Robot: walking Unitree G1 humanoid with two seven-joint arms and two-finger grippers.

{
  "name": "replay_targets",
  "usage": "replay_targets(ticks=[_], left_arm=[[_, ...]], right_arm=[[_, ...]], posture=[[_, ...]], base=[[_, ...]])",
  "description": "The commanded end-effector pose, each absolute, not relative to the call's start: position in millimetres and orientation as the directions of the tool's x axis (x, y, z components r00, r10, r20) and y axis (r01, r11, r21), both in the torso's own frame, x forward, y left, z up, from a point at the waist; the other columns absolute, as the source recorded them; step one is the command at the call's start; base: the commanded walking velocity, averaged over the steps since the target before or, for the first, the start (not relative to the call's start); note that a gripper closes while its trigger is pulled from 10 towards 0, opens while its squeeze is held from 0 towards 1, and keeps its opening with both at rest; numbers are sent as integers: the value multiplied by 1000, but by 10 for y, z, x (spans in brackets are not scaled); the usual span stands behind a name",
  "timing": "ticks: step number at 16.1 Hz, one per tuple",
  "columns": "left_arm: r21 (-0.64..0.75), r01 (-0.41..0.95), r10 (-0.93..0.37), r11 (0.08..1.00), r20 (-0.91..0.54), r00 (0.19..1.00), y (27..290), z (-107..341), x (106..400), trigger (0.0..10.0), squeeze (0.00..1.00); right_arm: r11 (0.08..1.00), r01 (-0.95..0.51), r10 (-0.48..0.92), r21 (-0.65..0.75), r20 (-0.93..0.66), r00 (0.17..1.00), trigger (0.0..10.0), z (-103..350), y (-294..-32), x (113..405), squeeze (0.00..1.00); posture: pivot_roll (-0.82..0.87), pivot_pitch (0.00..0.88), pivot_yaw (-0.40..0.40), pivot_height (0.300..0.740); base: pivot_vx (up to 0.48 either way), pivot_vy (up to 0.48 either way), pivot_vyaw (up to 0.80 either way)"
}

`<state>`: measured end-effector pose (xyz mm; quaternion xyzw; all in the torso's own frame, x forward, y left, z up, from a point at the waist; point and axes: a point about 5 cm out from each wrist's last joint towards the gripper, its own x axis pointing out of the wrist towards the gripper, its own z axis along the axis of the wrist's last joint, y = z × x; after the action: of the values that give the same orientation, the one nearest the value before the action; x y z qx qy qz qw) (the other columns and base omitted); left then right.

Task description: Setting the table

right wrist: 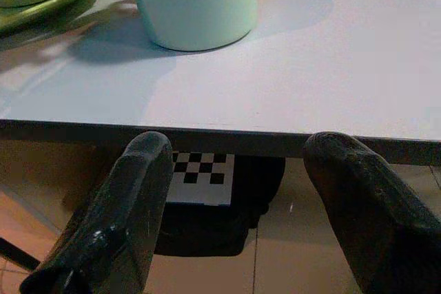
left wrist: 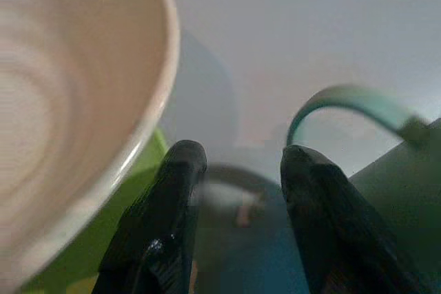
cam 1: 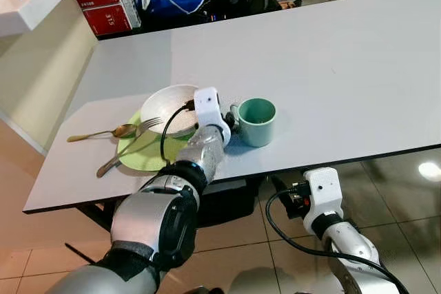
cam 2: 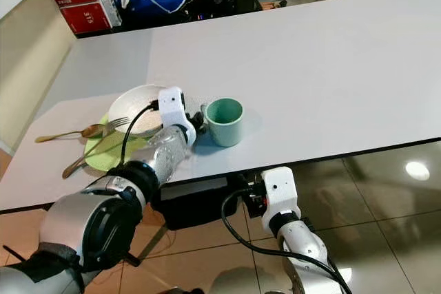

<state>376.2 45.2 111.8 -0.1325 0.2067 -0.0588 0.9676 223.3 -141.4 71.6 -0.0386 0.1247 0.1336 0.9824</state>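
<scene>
- Your left end effector [left wrist: 238, 170] sits centre frame, fingers apart, empty, between white bowl [cam 1: 169, 108] and green mug [cam 1: 256, 120].
- Your right end effector [right wrist: 238, 191] gapes empty below the worktop [cam 1: 331, 60] edge.

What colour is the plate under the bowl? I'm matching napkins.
Lime green plate, clearest in the left eye view.
</scene>
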Motion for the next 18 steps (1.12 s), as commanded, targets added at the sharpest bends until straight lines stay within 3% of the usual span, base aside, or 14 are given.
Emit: replay_targets(ticks=[1,7,11,18], left_arm=[[-248,53,-157,967,-419,895,419,1002,3691,10000,0],[-182,73,-139,981,-387,911,475,1072,3742,10000,0],[-129,147,-170,981,-189,967,406,1517,3909,10000,0],[-142,228,-237,963,-49,970,239,1881,3973,10000,0]], right_arm=[[960,-278,259,-43,-250,933,10000,747,-1400,2230,0],[959,-281,261,-46,-250,932,10000,738,-1400,2267,0],[958,-284,265,-44,-246,932,10000,732,-1389,2306,0],[954,-298,279,-46,-234,931,10000,742,-1374,2374,0]], posture=[[-281,22,157,740],[-264,1,148,740],[-242,0,142,740],[-221,0,131,740]], base=[[0,0,0],[0,0,0],[0,0,0],[0,0,0]])
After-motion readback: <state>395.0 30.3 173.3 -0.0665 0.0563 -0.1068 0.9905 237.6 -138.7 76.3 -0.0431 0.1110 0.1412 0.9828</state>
